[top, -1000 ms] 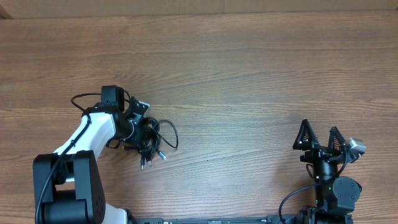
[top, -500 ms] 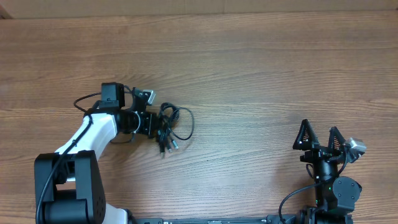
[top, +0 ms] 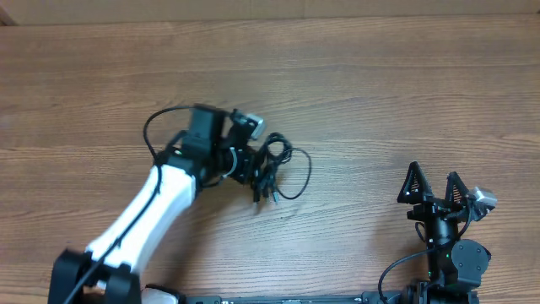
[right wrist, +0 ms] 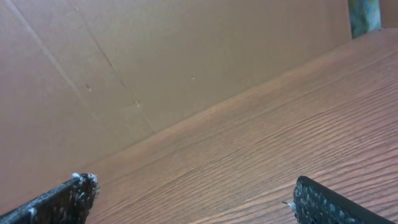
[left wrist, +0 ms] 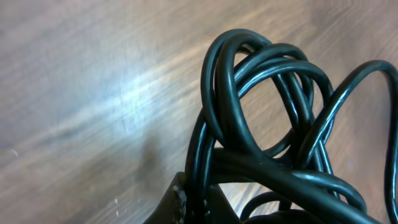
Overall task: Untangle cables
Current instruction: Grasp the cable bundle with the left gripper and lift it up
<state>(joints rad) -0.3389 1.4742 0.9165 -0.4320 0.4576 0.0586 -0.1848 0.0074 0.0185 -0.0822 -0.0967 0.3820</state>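
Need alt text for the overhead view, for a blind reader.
The left end effector is shut on a tangled bunch of black cables left of centre over a wooden table. The right end effector sits open and empty near the bottom right edge.

The left arm reaches from the near left corner diagonally up and to the right over the worktop. Its white forearm is stretched long, and its black wrist is turned so the left tool points rightward, low above the surface. Its jaws are closed, pinching the cables. In the left wrist view only the dark tips of both fingers show, so the exact contact spot is hard to make out. The right arm sits folded at the near right edge. The right tool points away from the base, its jaws spread wide and empty, and both fingers are raised off the surface.
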